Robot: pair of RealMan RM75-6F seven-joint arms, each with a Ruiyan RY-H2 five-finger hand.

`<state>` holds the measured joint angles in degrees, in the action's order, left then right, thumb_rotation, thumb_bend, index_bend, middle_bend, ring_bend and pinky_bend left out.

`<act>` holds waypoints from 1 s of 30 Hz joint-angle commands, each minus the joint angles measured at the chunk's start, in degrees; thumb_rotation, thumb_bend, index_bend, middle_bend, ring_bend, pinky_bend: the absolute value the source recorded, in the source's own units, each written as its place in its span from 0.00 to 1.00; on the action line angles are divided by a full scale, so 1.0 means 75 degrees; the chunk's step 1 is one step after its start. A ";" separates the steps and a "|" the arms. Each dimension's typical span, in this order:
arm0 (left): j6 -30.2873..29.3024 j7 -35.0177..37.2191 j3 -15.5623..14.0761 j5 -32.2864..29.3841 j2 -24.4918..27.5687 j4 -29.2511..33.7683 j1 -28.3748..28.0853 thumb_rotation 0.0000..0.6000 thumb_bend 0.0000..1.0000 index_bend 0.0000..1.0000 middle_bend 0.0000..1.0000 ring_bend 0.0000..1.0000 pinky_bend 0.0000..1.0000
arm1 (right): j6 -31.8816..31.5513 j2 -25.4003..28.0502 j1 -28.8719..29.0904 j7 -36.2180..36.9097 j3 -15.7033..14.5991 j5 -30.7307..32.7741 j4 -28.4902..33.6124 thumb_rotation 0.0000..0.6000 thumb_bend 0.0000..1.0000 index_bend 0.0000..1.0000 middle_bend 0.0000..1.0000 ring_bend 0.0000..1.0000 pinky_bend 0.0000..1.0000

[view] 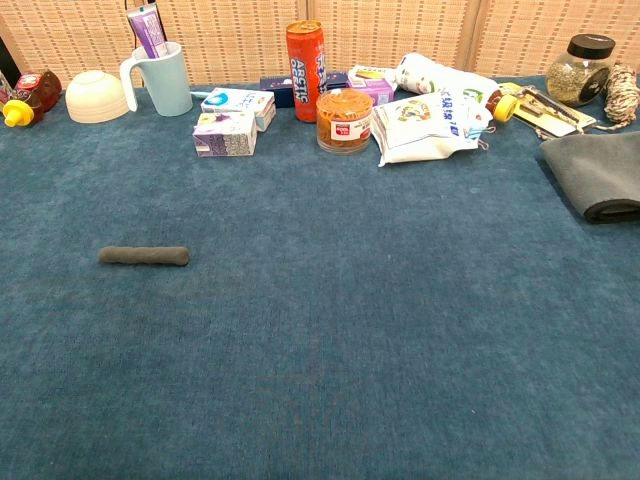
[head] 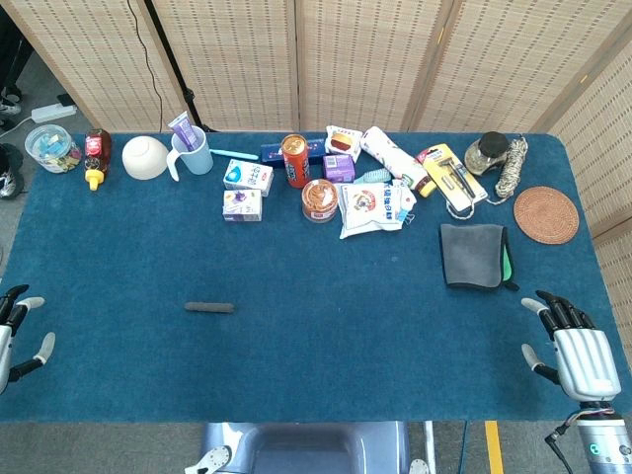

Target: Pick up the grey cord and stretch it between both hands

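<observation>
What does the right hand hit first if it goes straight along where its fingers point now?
Can't be told from these views: the right hand has its fingers aimed up-table and slightly inward, toward the folded grey cloth. Height is unclear, so it might meet the cloth or pass over.

Left hand (head: 14,336): at the far left edge of the head view, only partly in frame. Dark fingers (head: 30,303) spread apart, thumb held out to the side, nothing held. Arm outside the frame.

Right hand (head: 575,348): at the lower right of the head view, back of the hand facing up. Fingers (head: 553,306) extended and apart, thumb out to its left, nothing held. Wrist below it at the frame's bottom edge.

Chest view: neither hand visible.
</observation>
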<state>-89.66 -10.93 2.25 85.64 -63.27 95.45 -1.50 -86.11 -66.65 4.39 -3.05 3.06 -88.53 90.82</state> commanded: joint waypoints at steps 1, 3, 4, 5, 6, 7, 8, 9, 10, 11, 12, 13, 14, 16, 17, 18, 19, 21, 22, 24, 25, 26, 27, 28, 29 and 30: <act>-0.0005 0.0009 0.0002 0.0007 -0.0011 -0.0002 0.0002 0.68 0.35 0.32 0.20 0.24 0.31 | -0.0004 0.0002 0.0003 -0.0005 0.0007 0.0002 0.0008 1.00 0.33 0.23 0.16 0.17 0.26; -0.0006 0.0001 -0.0003 0.0017 -0.0018 -0.0008 0.0003 0.68 0.35 0.32 0.21 0.24 0.31 | 0.0000 0.0007 0.0005 -0.0007 0.0011 0.0010 0.0012 1.00 0.33 0.23 0.16 0.17 0.26; -0.0004 -0.0001 -0.0005 0.0023 -0.0021 -0.0009 0.0002 0.68 0.35 0.32 0.21 0.24 0.31 | 0.0005 0.0009 0.0007 -0.0008 0.0011 0.0012 0.0012 1.00 0.33 0.23 0.16 0.17 0.26; -0.0001 0.0000 -0.0008 0.0027 -0.0024 -0.0008 0.0001 0.68 0.35 0.32 0.21 0.24 0.31 | 0.0009 0.0011 0.0009 -0.0009 0.0011 0.0013 0.0011 1.00 0.33 0.23 0.16 0.17 0.26; 0.0004 0.0001 -0.0009 0.0030 -0.0024 -0.0008 -0.0001 0.68 0.35 0.32 0.21 0.24 0.31 | 0.0013 0.0012 0.0011 -0.0010 0.0009 0.0012 0.0011 1.00 0.33 0.23 0.16 0.17 0.26; 0.0009 0.0002 -0.0010 0.0032 -0.0022 -0.0008 -0.0003 0.68 0.35 0.32 0.21 0.24 0.31 | 0.0016 0.0013 0.0012 -0.0011 0.0007 0.0010 0.0011 1.00 0.33 0.23 0.16 0.17 0.26; 0.0017 0.0006 -0.0010 0.0033 -0.0018 -0.0008 -0.0007 0.68 0.35 0.32 0.21 0.24 0.31 | 0.0016 0.0014 0.0013 -0.0010 0.0004 0.0004 0.0013 1.00 0.33 0.23 0.16 0.17 0.26; 0.0024 0.0007 -0.0009 0.0029 -0.0011 -0.0005 -0.0009 0.68 0.35 0.32 0.21 0.24 0.31 | 0.0011 0.0013 0.0010 -0.0009 0.0000 -0.0003 0.0013 1.00 0.33 0.23 0.16 0.17 0.26; 0.0050 0.0008 0.0011 0.0003 0.0016 0.0017 -0.0025 0.68 0.35 0.32 0.21 0.24 0.31 | -0.0018 0.0011 -0.0010 0.0003 -0.0008 -0.0006 0.0017 1.00 0.33 0.23 0.16 0.17 0.26; 0.0085 0.0007 0.0023 -0.0012 0.0038 0.0042 -0.0046 0.68 0.35 0.32 0.21 0.23 0.31 | -0.0034 0.0012 -0.0021 0.0014 -0.0006 0.0001 0.0015 1.00 0.33 0.23 0.16 0.17 0.26; 0.0115 0.0002 0.0032 -0.0021 0.0054 0.0065 -0.0067 0.68 0.35 0.32 0.21 0.23 0.31 | -0.0038 0.0010 -0.0028 0.0020 -0.0007 0.0008 0.0011 1.00 0.33 0.23 0.16 0.17 0.26; 0.0147 -0.0014 0.0043 -0.0030 0.0066 0.0084 -0.0089 0.68 0.35 0.32 0.21 0.23 0.31 | -0.0041 0.0007 -0.0035 0.0028 -0.0011 0.0014 0.0008 1.00 0.33 0.23 0.16 0.17 0.26; 0.0178 -0.0041 0.0052 -0.0039 0.0074 0.0101 -0.0111 0.68 0.35 0.33 0.21 0.23 0.31 | -0.0048 0.0007 -0.0040 0.0035 -0.0009 0.0019 0.0005 1.00 0.33 0.23 0.16 0.17 0.26; 0.0240 -0.0105 0.0066 -0.0039 0.0077 0.0132 -0.0161 0.68 0.35 0.35 0.21 0.23 0.31 | -0.0049 0.0009 -0.0045 0.0046 -0.0008 0.0027 0.0006 1.00 0.33 0.23 0.16 0.17 0.26; 0.0274 -0.0138 0.0068 -0.0037 0.0080 0.0148 -0.0184 0.68 0.35 0.36 0.21 0.23 0.31 | -0.0054 0.0006 -0.0050 0.0047 -0.0014 0.0022 0.0008 1.00 0.33 0.23 0.16 0.17 0.26; 0.0380 -0.0223 0.0069 -0.0013 0.0091 0.0192 -0.0260 0.68 0.35 0.37 0.21 0.23 0.31 | -0.0086 -0.0005 -0.0059 0.0041 -0.0022 -0.0012 0.0017 1.00 0.33 0.23 0.16 0.17 0.26; 0.0465 -0.0300 0.0089 -0.0009 0.0093 0.0227 -0.0330 0.69 0.35 0.38 0.21 0.23 0.31 | -0.0102 -0.0010 -0.0060 0.0032 -0.0029 -0.0040 0.0029 1.00 0.33 0.23 0.16 0.17 0.26; 0.0567 -0.0508 0.0128 -0.0021 0.0092 0.0270 -0.0430 0.73 0.35 0.40 0.21 0.23 0.30 | -0.0111 -0.0015 -0.0061 0.0018 -0.0036 -0.0064 0.0043 1.00 0.33 0.23 0.16 0.17 0.26; 0.0602 -0.0600 0.0149 -0.0021 0.0080 0.0280 -0.0475 0.76 0.35 0.42 0.21 0.23 0.30 | -0.0108 -0.0016 -0.0059 0.0015 -0.0037 -0.0066 0.0048 1.00 0.33 0.23 0.16 0.17 0.26; 0.0716 -0.0763 0.0192 -0.0049 0.0038 0.0287 -0.0581 0.80 0.35 0.45 0.21 0.22 0.28 | -0.0095 -0.0029 -0.0051 0.0014 -0.0036 -0.0067 0.0043 1.00 0.33 0.23 0.16 0.17 0.26; 0.0828 -0.0837 0.0217 -0.0091 0.0014 0.0296 -0.0660 0.81 0.35 0.46 0.21 0.22 0.27 | -0.0082 -0.0038 -0.0045 0.0020 -0.0035 -0.0063 0.0037 1.00 0.33 0.23 0.16 0.17 0.26; 0.0957 -0.0875 0.0246 -0.0140 -0.0009 0.0309 -0.0748 0.81 0.35 0.46 0.20 0.21 0.25 | -0.0071 -0.0051 -0.0037 0.0033 -0.0031 -0.0059 0.0031 1.00 0.33 0.23 0.16 0.17 0.26; 0.1088 -0.0874 0.0268 -0.0175 -0.0024 0.0325 -0.0834 0.81 0.35 0.46 0.20 0.20 0.24 | -0.0068 -0.0060 -0.0033 0.0047 -0.0027 -0.0056 0.0031 1.00 0.33 0.23 0.16 0.17 0.26; 0.1197 -0.0853 0.0290 -0.0202 -0.0038 0.0332 -0.0911 0.81 0.35 0.46 0.19 0.19 0.22 | -0.0068 -0.0065 -0.0031 0.0052 -0.0024 -0.0057 0.0028 1.00 0.33 0.23 0.16 0.17 0.26; 0.1336 -0.0838 0.0310 -0.0242 -0.0057 0.0336 -0.1002 0.81 0.35 0.46 0.18 0.18 0.21 | -0.0070 -0.0069 -0.0027 0.0056 -0.0022 -0.0063 0.0023 1.00 0.33 0.23 0.16 0.17 0.26; 0.1398 -0.0847 0.0317 -0.0266 -0.0060 0.0338 -0.1041 0.81 0.35 0.46 0.18 0.17 0.21 | -0.0070 -0.0070 -0.0025 0.0058 -0.0021 -0.0067 0.0023 1.00 0.33 0.23 0.16 0.17 0.26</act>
<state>-80.30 -17.17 4.27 84.22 -63.44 97.83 -8.35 -86.63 -67.17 4.20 -2.61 2.90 -89.03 91.00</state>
